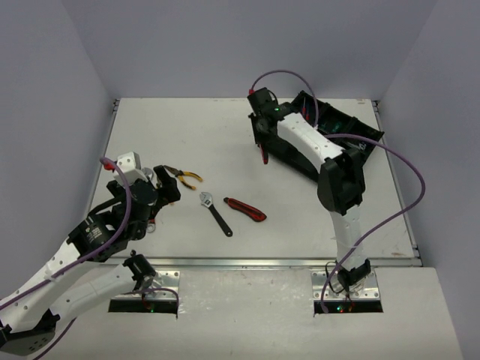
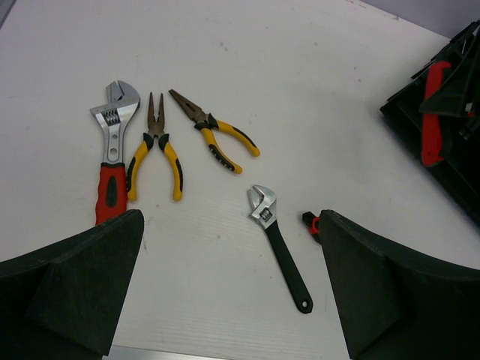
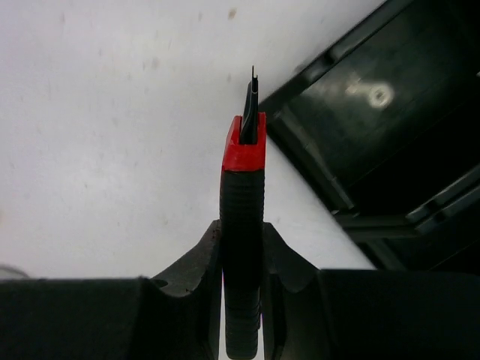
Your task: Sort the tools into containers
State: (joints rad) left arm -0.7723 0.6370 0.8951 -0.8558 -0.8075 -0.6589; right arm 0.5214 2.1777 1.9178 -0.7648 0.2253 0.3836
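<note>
Red-black utility knife (image 3: 242, 187) clamped in right gripper (image 3: 241, 247) beside tray (image 3: 352, 105); next, likely: lift over wall, release; left gripper (image 2: 232, 255) spread wide, empty.

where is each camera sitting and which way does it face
Top external: above, behind the bases, looking down on the table; left gripper and right gripper show.
Left wrist: on the left arm, facing out over pliers and black-handled wrench; its open fingers frame the bottom.
Right wrist: looks along its fingers, shut on the held knife by the tray.
Shared: both wrist views show that knife and tray.
</note>
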